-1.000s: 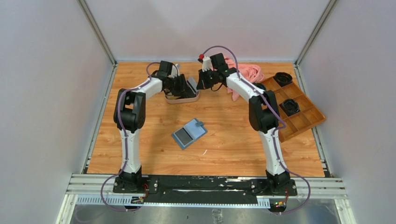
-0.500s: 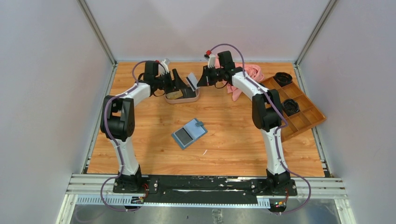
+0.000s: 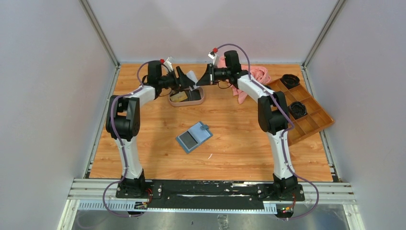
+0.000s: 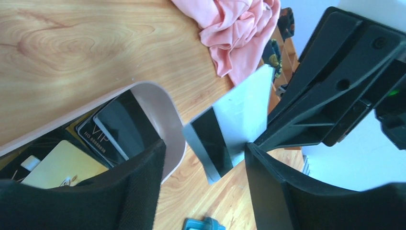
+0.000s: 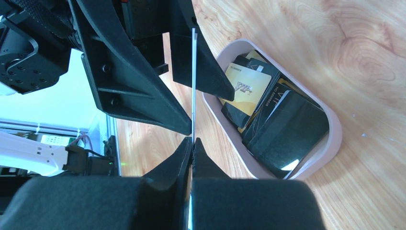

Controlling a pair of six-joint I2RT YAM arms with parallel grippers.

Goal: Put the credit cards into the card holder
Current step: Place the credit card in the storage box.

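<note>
Pinching a white-grey card (image 4: 234,115) by its lower edge, the right gripper (image 5: 192,141) holds it upright in the air above the right part of the oval tray (image 3: 186,102), jaws closed flat on the plastic. We see a broad black stripe across the face turned to the left wrist camera; no lettering on this card can be read.

In the tray, a gold card (image 5: 251,84) carries "VIP" in dark letters, and one of the black cards (image 5: 287,129) shows "VIP" in pale letters, with a line of small print beneath that we cannot make out.

A second ago the left arm was bent down over the tray. Half a second ago the card leaned at the tray's right end, and now it stands higher, with both wrists raised. The card holder (image 3: 194,136) has not moved.

The left gripper (image 4: 205,153) faces the right one, its jaws apart, one finger on each side of the card. We cannot tell whether either finger touches it. The card holder lies open on the table (image 3: 230,158), well apart from both grippers and nearer the arm bases. A pink cloth (image 4: 234,28) lies to the right of the card, and a wooden box (image 3: 306,115) sits at the table's right side.
</note>
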